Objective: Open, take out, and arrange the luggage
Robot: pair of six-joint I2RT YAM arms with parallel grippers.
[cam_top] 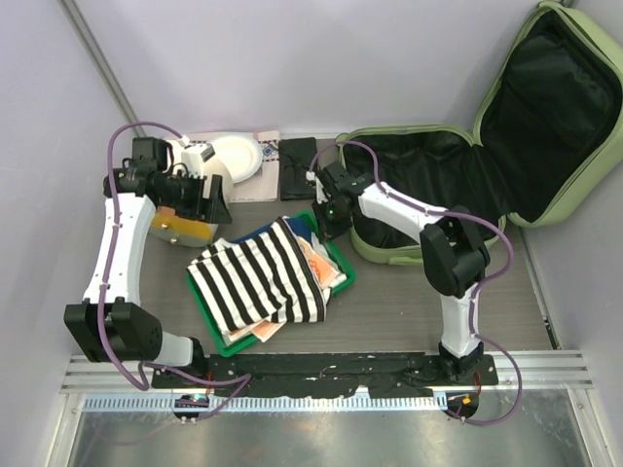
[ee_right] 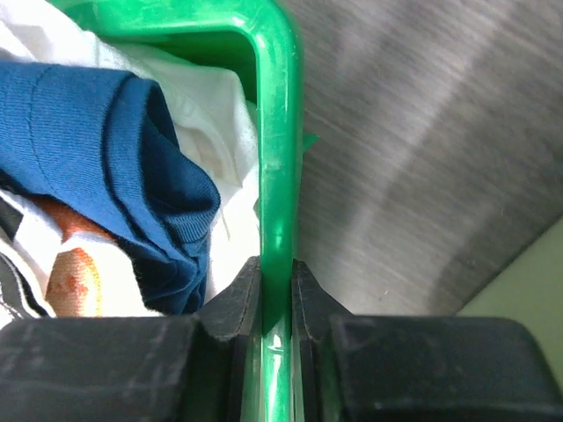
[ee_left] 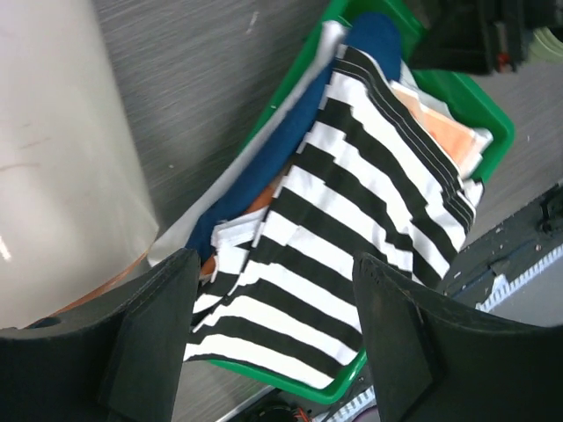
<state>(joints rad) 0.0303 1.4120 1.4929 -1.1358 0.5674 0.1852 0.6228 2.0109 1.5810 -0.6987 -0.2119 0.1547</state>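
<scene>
The luggage (cam_top: 545,117), a pale green suitcase with black lining, lies open at the back right with its lid leaning on the wall; a corner of it shows in the right wrist view (ee_right: 528,290). A bright green tray (cam_top: 343,270) holds a black-and-white striped shirt (cam_top: 258,272) over blue, white and orange clothes. My right gripper (cam_top: 331,216) is shut on the tray's right rim (ee_right: 277,176), its fingers (ee_right: 237,303) pinching the rim on both sides. My left gripper (cam_top: 209,199) is open and empty above the table, beside a cream-and-orange container (cam_top: 185,229), looking down at the striped shirt (ee_left: 369,193).
A white round dish (cam_top: 234,156), a pale patterned cloth (cam_top: 200,154) and a black pouch (cam_top: 297,167) lie at the back by the wall. Grey walls close in the left, back and right. The container (ee_left: 62,158) stands close to my left fingers.
</scene>
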